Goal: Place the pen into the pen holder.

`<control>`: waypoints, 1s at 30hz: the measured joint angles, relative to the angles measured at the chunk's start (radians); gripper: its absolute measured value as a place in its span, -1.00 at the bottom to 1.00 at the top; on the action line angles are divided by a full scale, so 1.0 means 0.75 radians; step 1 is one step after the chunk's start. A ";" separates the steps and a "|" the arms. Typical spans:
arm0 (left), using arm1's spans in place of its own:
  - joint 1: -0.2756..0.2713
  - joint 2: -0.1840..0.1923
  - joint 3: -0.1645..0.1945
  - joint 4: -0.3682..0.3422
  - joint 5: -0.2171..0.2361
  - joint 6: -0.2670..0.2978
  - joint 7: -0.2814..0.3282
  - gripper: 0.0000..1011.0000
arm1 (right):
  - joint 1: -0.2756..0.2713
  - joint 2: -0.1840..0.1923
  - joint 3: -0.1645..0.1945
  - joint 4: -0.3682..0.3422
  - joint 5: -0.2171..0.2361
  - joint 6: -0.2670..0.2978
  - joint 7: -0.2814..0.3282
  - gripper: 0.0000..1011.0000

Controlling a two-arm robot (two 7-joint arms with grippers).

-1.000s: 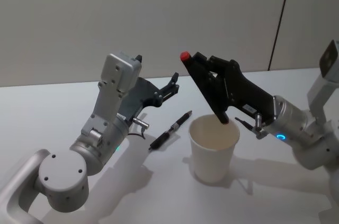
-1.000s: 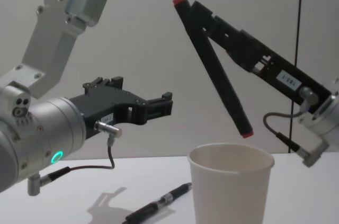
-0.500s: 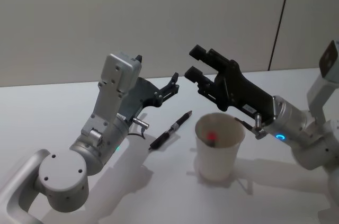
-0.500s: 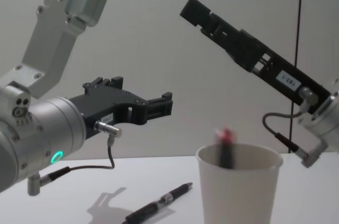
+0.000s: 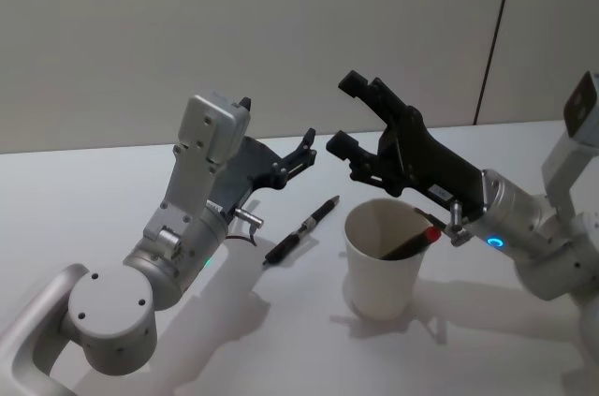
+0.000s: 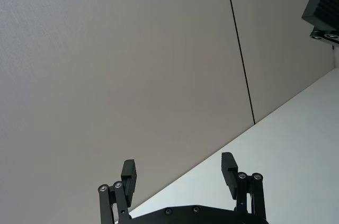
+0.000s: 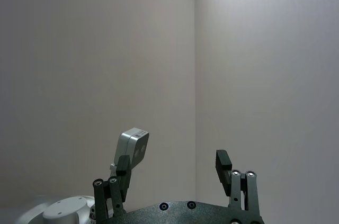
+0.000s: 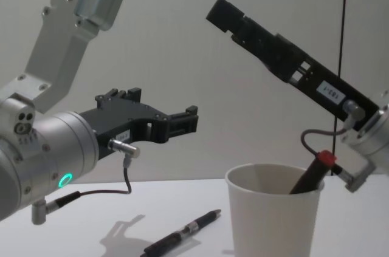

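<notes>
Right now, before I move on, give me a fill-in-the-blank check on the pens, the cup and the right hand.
The pen leaning inside the pen holder has a ___ cap.
The right hand, raised near the pen holder, is ___.
A second pen lies on the ___, left of the pen holder.
Missing: red; open; table.

Over the cup [image 5: 379,276]: overhung from the right by the right gripper [image 5: 344,112], fingers spread. Inside: partly barred by a pen [image 5: 409,244] slanting up to the right rim. Left of the cup: a strip of bare table [image 5: 281,340], crossed farther back by a second pen [image 5: 301,230], with the left gripper [image 5: 307,148] raised above it, fingers apart. Near side: free.
</notes>
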 joint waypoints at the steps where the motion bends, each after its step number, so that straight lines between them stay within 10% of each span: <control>1: 0.000 0.000 0.000 0.000 0.000 0.000 0.000 0.98 | 0.000 0.000 0.000 0.000 0.000 0.000 0.000 0.98; 30: 0.000 0.000 0.000 0.000 0.000 0.000 0.000 0.98 | -0.066 0.267 0.207 -0.422 -0.289 0.148 -0.327 0.98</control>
